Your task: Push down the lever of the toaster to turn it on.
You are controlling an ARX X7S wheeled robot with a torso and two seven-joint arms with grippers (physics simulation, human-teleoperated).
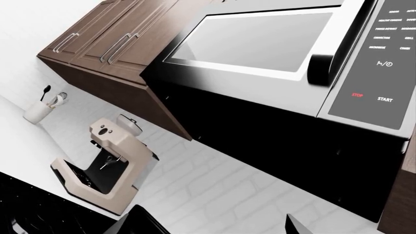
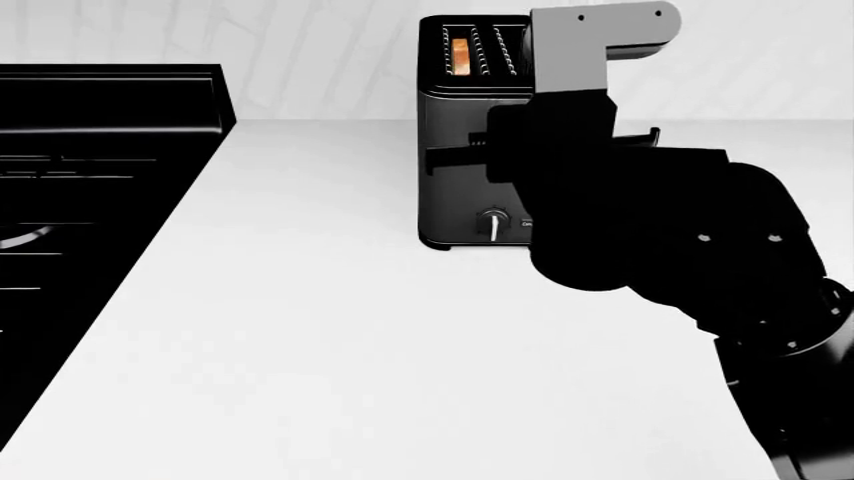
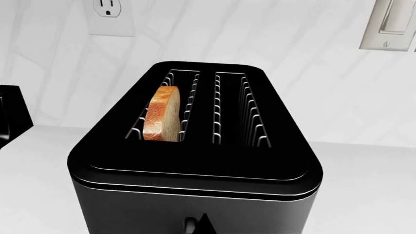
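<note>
1. The white counter point(image 2: 347, 330) fills most of the head view, with a black stove point(image 2: 94, 150) along its left edge.
2. The microwave point(image 1: 273, 44) and the brown cabinets point(image 1: 110, 39) show only in the left wrist view, above a beige coffee machine point(image 1: 107, 163) and a white utensil pot point(image 1: 39, 111) holding dark-handled tools.
3. The toaster point(image 2: 467, 140) stands at the far side of the counter, right of centre, near the tiled wall. It is a rigid metal box, probably heavy enough to stay put under a downward press, though its smooth base might skid on the counter.
4. The right arm point(image 2: 641, 230) hangs in front of the toaster's right half. Its gripper point(image 3: 198, 225) shows only as a dark tip low against the near face, so whether it is open or closed cannot be told.
5. The left gripper point(image 1: 215, 225) shows only two dark tips, apparently apart, gripping nothing.
6. One slice of toast point(image 3: 162, 114) sits in the left slot; the right slot is bare.
7. The lever point(image 2: 457, 147) cannot be made out. It is small, stiff and likely spring-loaded; press down on top of the tab, since a smooth tab could slip off a fingertip.
</note>
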